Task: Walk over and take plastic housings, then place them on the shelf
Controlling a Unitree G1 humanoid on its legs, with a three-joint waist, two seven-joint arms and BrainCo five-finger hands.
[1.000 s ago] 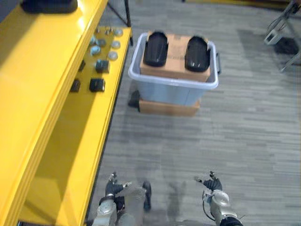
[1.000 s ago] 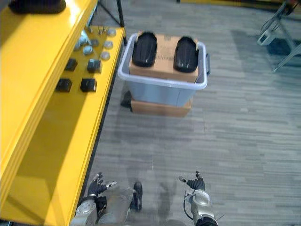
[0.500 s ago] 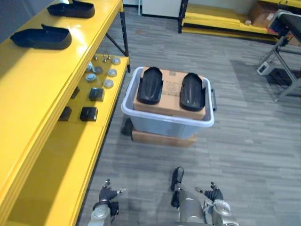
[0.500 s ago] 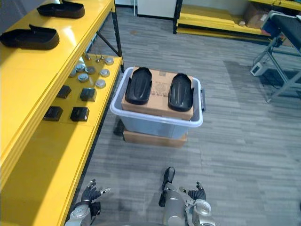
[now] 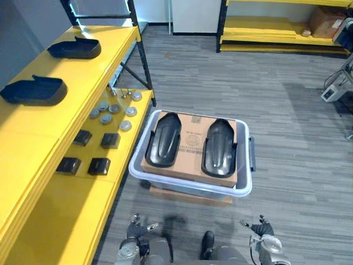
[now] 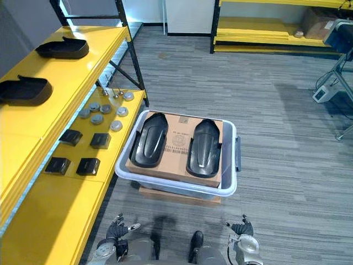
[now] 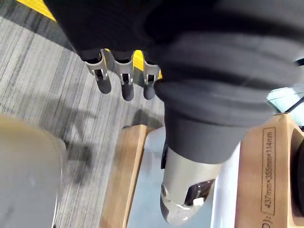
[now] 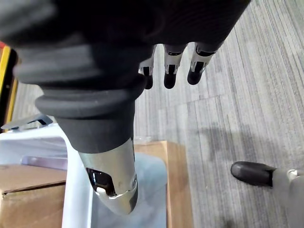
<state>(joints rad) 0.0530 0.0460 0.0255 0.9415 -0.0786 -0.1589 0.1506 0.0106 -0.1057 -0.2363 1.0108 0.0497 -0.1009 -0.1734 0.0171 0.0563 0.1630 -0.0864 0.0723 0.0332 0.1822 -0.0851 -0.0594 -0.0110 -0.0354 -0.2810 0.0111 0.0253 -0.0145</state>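
Note:
Two black plastic housings [image 5: 163, 139] [image 5: 219, 147] lie side by side on a cardboard box [image 5: 191, 143] inside a pale blue-grey bin [image 5: 187, 187] just ahead of me on the floor. Two more black housings [image 5: 34, 90] [image 5: 74, 48] rest on the top of the yellow shelf [image 5: 33, 132] to my left. My left hand [image 5: 135, 228] and right hand [image 5: 261, 229] hang low at the bottom of the view, near the bin's front edge, fingers straight and holding nothing. The left wrist view has the left hand's fingers [image 7: 124, 84] over the floor.
The bin stands on a flat cardboard box [image 5: 185, 196]. On the yellow shelf's lower level lie several round metal discs [image 5: 113, 109] and small black blocks [image 5: 91, 165]. Another yellow rack [image 5: 281, 27] runs along the far wall. A metal stand [image 5: 339, 88] is at far right.
The whole picture has shifted: the bin with the two housings now lies closer and lower in view, and more of the shelf top and far wall shows. Both hands stay low and empty.

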